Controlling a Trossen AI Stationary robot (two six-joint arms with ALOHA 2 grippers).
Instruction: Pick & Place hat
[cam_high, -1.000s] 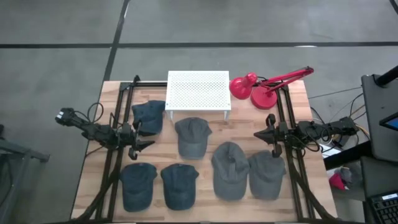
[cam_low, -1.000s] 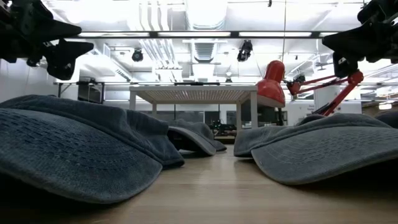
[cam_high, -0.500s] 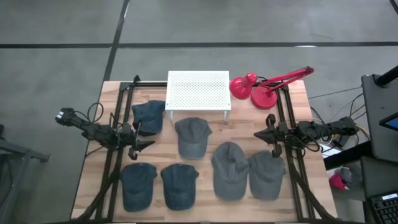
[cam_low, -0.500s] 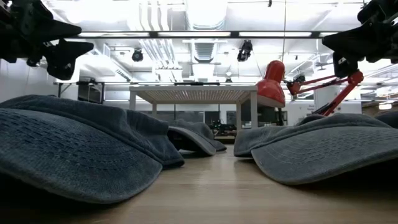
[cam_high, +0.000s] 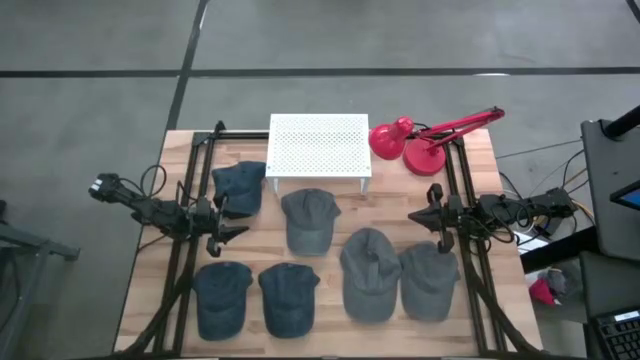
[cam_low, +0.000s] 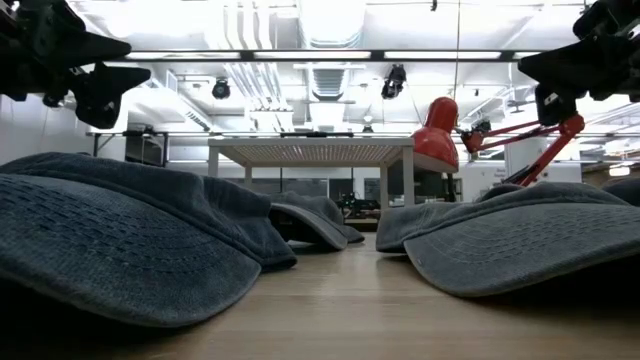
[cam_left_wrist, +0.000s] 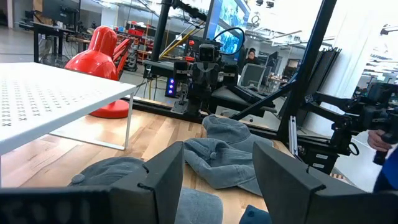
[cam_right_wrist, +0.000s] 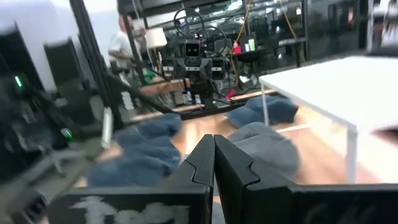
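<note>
Six caps lie crown-up on the wooden table. A dark blue cap is beside the white rack, and a grey cap lies in the middle. Two grey caps are near right; two blue caps are near left. My left gripper hovers open at the table's left, above and between the dark blue cap and the near-left blue cap; its fingers stand well apart. My right gripper hovers shut at the table's right, beyond the rightmost grey cap; its fingers meet.
A white perforated rack stands on legs at the far middle, and a red desk lamp is to its right. Black frame rails run along both sides. In the low view, caps lie close on both sides.
</note>
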